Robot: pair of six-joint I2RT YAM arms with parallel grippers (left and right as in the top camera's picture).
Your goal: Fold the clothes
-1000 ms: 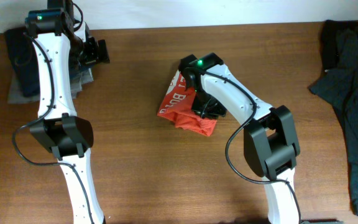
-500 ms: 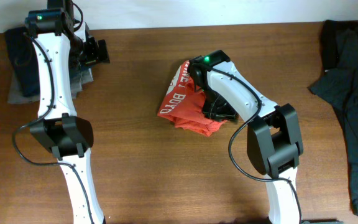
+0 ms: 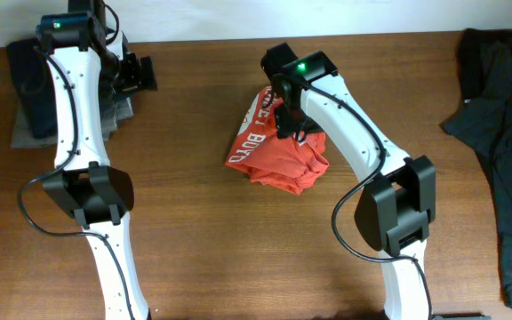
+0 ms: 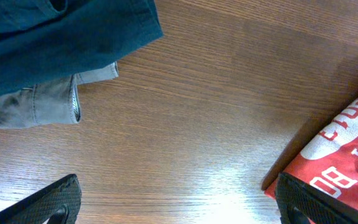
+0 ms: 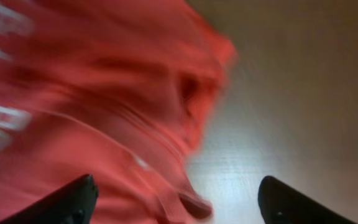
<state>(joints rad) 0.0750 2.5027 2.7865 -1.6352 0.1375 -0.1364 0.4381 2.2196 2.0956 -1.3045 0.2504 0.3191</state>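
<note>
Wooden table [image 3: 203,222], red-orange T-shirt [image 3: 274,164] bundled at its middle.
Right gripper [image 3: 289,121] has just let go and lifted off the bundle, jaws now wide; left gripper [image 4: 179,208] hangs wide open near the folded stack [image 3: 27,93]. This shirt's fold looks finished, if lumpy.

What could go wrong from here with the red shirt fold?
The T-shirt lies in a lumpy, uneven bundle, so its folds may slump open. The right gripper, jaws open, hangs close over the cloth; pulling away, a finger could snag a fold and drag the bundle askew.
</note>
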